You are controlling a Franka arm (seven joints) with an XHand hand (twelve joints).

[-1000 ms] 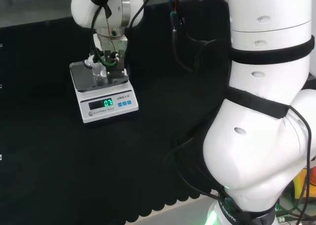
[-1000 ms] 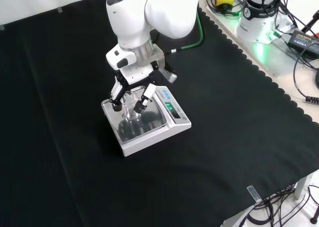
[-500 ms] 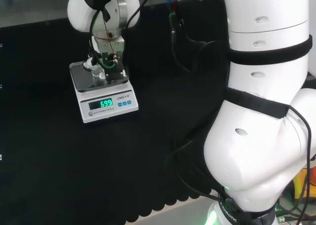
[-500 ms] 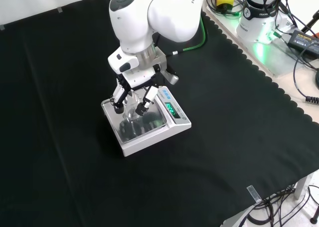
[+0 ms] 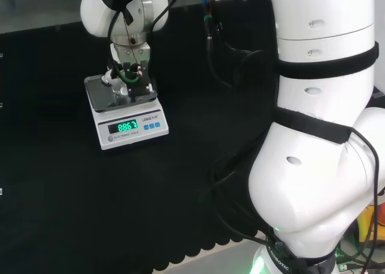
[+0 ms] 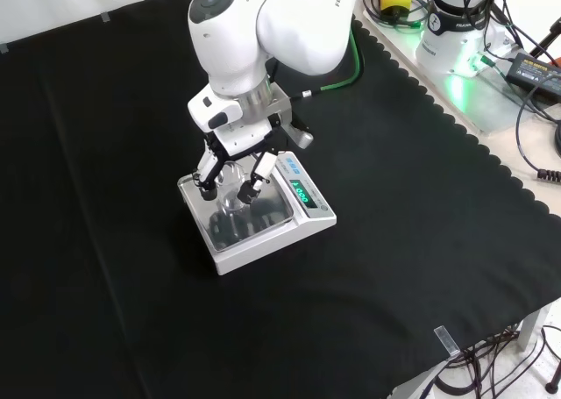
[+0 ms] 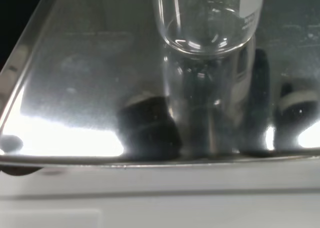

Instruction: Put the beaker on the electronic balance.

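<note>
1 beaker (image 7: 207, 25) is seen standing on the steel pan (image 7: 75, 87) of the electronic balance (image 6: 263, 228), its base flat on the metal in the wrist view and its mirror image directly under it. The hand (image 6: 230, 167) is placed over it, with fingers (image 6: 252, 181) curled down on either side of the glass in the front view; whether they are actually touching the wall cannot be told, so the grip is judged as closed around the beaker rather than confirmed.

Risks, as judged from here:
- A tip or drag could be caused if the fingers are opened unevenly or the hand is lifted while 1 finger is in contact with the rim.
- The beaker is set near the middle of the pan; a sideways nudge could push it to the edge.
- Any finger resting on the pan or glass would be added to the reading, so the lit green display (image 5: 126, 127) cannot be trusted until the hand is clear.

View differences: base contact and the pan reflection are given by the wrist view alone. The finger spread around the glass is shown best from the front. In the head view the display faces the camera, but the beaker is largely masked by the hand (image 5: 129, 75).
</note>
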